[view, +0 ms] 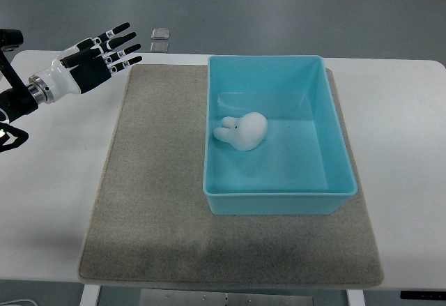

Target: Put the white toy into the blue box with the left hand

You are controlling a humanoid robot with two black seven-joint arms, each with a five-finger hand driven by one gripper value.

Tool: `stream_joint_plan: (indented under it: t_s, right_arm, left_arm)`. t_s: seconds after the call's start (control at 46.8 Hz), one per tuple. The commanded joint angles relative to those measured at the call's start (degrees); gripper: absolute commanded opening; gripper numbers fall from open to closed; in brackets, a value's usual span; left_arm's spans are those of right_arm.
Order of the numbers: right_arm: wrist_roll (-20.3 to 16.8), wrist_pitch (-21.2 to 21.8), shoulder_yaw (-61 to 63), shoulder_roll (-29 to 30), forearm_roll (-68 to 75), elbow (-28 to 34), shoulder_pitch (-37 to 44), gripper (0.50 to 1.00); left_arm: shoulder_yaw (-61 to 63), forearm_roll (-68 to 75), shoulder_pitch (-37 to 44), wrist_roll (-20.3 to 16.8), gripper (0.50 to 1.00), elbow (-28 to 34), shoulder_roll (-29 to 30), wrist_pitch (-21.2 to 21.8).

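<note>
Top view: white toy point(242, 131) inside blue box point(334, 132), left hand point(94, 58) fingers spread, empty

Even, fairly bright overhead light fills the scene with no hard glare. A soft dark shadow band crosses the near end of the rectangular beige fabric mat point(160, 250). The glossy light-blue plastic box point(279, 203) shows faint sheen on its floor. Focus is sharp throughout.

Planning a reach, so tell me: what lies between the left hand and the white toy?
Top view: bare beige mat, then the blue box wall, separate the left hand from the white toy.
</note>
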Motion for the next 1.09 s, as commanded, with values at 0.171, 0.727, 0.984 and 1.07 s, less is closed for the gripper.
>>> stream_joint_plan:
  t_s: [0.171, 0.727, 0.984, 1.07]
  right_arm:
    - [0.0, -0.1, 0.0, 0.0, 0.0, 0.0, 0.0, 0.936]
    - [0.0, -0.1, 0.0, 0.0, 0.0, 0.0, 0.0, 0.936]
    - [0.0, 0.0, 0.0, 0.0, 0.0, 0.0, 0.0, 0.936]
    - [0.0, 0.5, 0.1, 0.0, 0.1, 0.1, 0.0, 0.936]
  left_arm:
    - [-0.5, 0.2, 0.4, 1.0, 1.000, 0.0, -0.4, -1.2]
    - [-1.0, 0.8, -0.3, -0.2, 1.000, 0.1, -0.8, -1.8]
    - [-0.9, 0.8, -0.5, -0.1, 1.000, -0.4, -1.2, -1.8]
    - [-0.9, 0.8, -0.7, -0.1, 1.000, -0.5, -1.7, -1.8]
